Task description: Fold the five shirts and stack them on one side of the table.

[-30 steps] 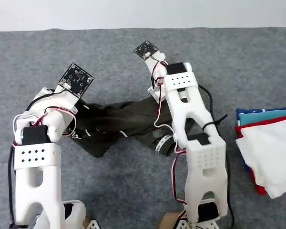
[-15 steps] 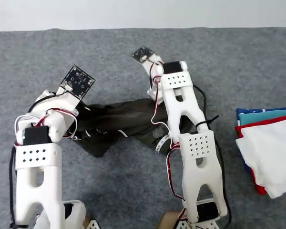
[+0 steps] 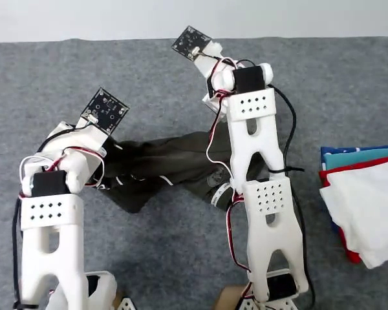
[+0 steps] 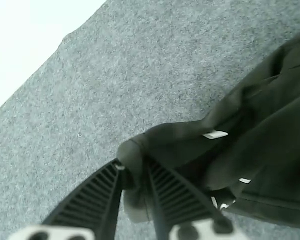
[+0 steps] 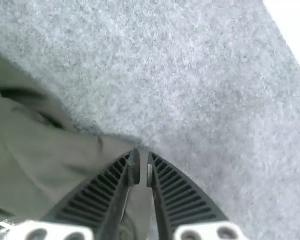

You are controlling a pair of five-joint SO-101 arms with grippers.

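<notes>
Your high view looks straight down over the whole table (image 3: 349,84). Each wrist camera peers in close along its own jaws at the dark shirt (image 3: 168,161), shared by all three views.

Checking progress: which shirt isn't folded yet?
The dark olive shirt: crumpled mid-table, pinched by the left gripper. The white, red, teal and blue ones lie folded in the stack.

The right arm (image 3: 253,135) has been straightened and pushed out toward the far edge of the table. Its wrist has been carried well beyond where it sat a second ago, with nothing pinched in the right gripper (image 5: 140,167).
</notes>
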